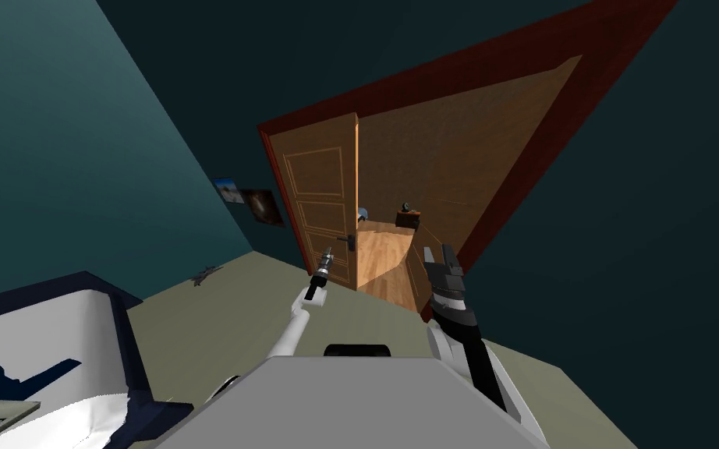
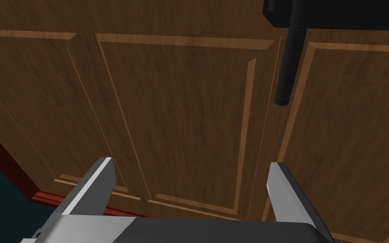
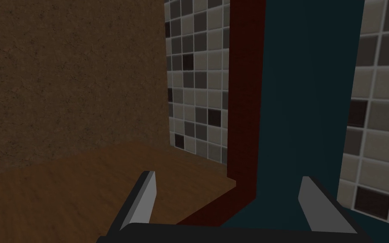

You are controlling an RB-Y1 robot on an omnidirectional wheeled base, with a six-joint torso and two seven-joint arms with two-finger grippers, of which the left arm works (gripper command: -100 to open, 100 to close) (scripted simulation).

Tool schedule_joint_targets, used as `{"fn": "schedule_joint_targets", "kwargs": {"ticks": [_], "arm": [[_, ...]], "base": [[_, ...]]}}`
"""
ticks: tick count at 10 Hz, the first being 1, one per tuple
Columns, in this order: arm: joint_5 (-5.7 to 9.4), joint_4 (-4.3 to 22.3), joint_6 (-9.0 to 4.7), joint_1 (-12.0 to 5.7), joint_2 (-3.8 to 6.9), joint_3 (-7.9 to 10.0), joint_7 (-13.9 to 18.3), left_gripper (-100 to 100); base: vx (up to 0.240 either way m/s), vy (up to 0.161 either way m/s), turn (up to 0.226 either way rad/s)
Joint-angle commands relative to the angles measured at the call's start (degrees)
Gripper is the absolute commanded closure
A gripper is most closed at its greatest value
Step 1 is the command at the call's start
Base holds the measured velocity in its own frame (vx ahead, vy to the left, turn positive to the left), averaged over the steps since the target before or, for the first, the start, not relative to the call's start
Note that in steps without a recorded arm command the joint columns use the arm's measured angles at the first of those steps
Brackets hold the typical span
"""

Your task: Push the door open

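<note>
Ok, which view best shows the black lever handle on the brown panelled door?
Left wrist view: the black lever handle is large against the brown panelled door, beyond the open left gripper. Head view has it as a tiny dark mark. Right wrist view faces the red-brown door frame.

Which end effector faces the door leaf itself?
The left end effector, open, faces the panelled wooden door beside its black handle; the right end effector, also open, points past the red frame toward a tiled wall.
</note>
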Motion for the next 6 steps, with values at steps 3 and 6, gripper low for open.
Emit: {"fn": "schedule_joint_targets", "kwargs": {"ticks": [3, 6], "arm": [[-0.24, 6.0, -0.27, -3.92, -0.14, -0.05, 0.1, -100], [-0.34, 9.7, -0.30, -5.64, -0.21, -0.08, 0.1, -100]], "base": [[0.036, 0.060, -0.061], [0.031, 0.059, -0.052]]}}
